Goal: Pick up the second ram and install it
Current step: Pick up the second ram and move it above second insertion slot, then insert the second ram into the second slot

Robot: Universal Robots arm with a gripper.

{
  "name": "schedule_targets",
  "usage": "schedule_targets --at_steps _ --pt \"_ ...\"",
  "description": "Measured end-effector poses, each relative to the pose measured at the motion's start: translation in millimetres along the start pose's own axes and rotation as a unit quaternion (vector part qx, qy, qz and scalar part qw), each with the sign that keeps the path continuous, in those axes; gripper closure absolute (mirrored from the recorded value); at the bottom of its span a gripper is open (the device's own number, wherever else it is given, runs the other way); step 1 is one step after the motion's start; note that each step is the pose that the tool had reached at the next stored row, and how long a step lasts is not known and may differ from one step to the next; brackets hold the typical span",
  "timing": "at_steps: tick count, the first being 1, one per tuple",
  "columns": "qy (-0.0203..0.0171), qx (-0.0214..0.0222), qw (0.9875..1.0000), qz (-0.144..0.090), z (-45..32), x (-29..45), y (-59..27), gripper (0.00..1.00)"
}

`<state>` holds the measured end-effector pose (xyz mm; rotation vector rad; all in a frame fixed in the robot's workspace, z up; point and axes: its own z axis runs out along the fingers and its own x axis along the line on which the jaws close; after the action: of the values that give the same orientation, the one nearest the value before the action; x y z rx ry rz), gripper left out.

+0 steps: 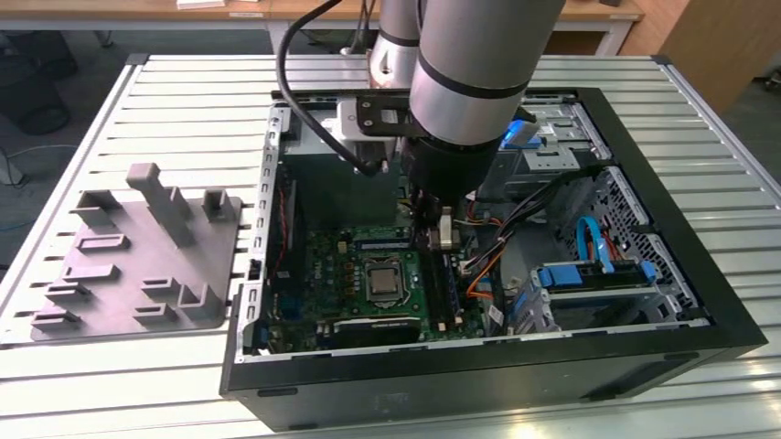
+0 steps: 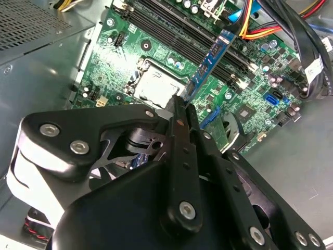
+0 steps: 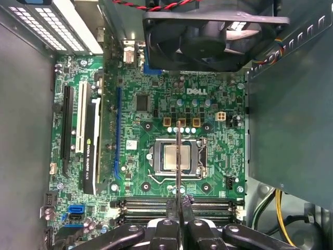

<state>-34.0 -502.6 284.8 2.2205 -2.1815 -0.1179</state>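
Inside the open computer case (image 1: pixel 488 384), above the motherboard (image 3: pixel 140 104) and near its memory slots (image 3: pixel 140 205): the second ram (image 2: pixel 213 57), one slim bluish stick seen edge-on, with the fingers (image 2: pixel 179 130) of the gripper (image 2: pixel 183 107) pressed together on its two flat faces. Judged light, stiff and thin, yet fragile; the smooth faces may slip. Best hold: the flat faces, clear of the contact edge. Gray tray (image 1: pixel 134 256) stands outside, at the exterior view's left, well apart.
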Motion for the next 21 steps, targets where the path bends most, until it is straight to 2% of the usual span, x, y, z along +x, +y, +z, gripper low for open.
schedule_targets --at_steps 13,17,21 --pt "-0.0002 0.0001 1.0000 0.002 0.1 0.0 0.0 0.86" --pt "-0.0023 0.0011 0.9995 0.032 0.2 0.0 -0.1 0.86" --pt "-0.0046 0.0023 0.9979 0.064 0.5 0.0 -0.1 0.86"
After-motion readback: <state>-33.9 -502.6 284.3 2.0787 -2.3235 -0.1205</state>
